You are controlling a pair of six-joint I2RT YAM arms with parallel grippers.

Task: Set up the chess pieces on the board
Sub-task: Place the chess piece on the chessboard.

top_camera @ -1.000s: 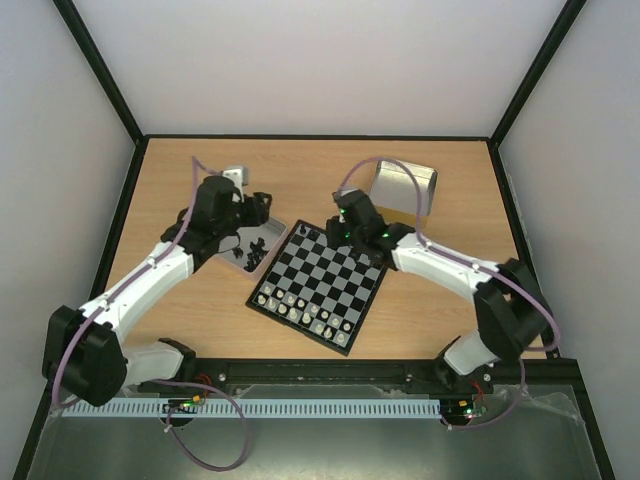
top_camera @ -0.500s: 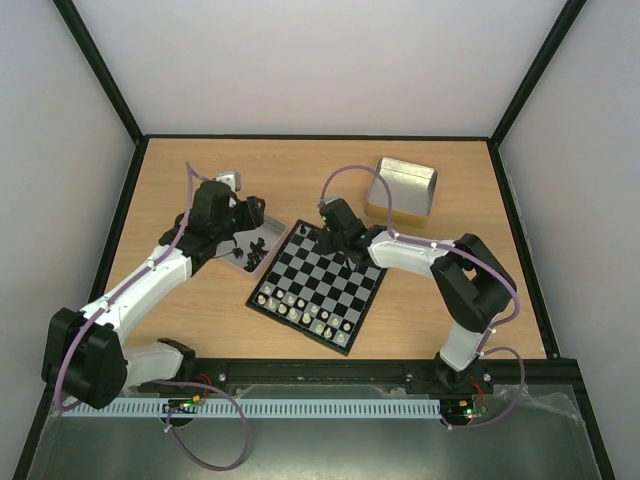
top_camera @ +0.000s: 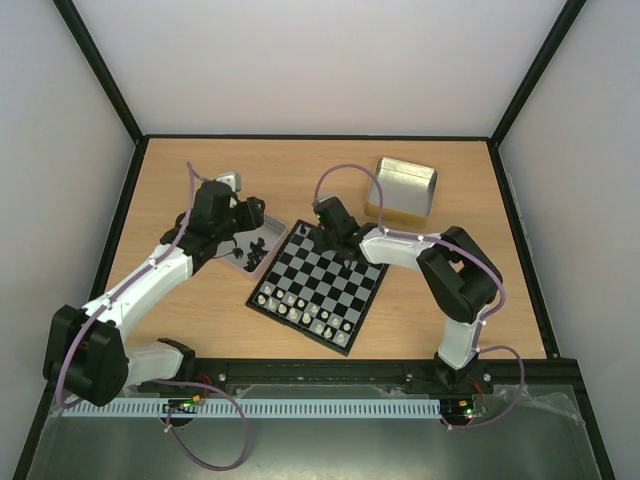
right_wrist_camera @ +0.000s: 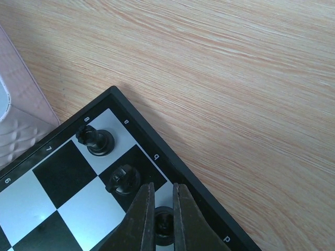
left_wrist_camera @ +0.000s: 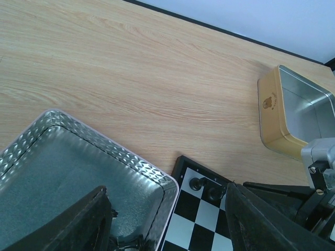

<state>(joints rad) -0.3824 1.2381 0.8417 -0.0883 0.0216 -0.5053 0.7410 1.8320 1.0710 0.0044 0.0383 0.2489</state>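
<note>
The right gripper (right_wrist_camera: 161,196) is pinched narrow around 1 black piece (right_wrist_camera: 163,225), which stands on a square in the far edge row of the board (right_wrist_camera: 57,172), 3 squares in from the corner. 2 more black pieces (right_wrist_camera: 95,140) stand on the 2 squares between it and that corner. The left gripper (left_wrist_camera: 166,206) hangs with its fingers (left_wrist_camera: 78,225) spread wide and nothing between them, above the metal tray (left_wrist_camera: 131,157) that touches the board's left corner. Loose black chessmen (top_camera: 255,250) lie in that tray. Pale pieces (top_camera: 305,308) fill the board's 2 near rows. A gold tin (top_camera: 405,190) sits on the table (top_camera: 200,320) beyond the board, well apart from it.
</note>
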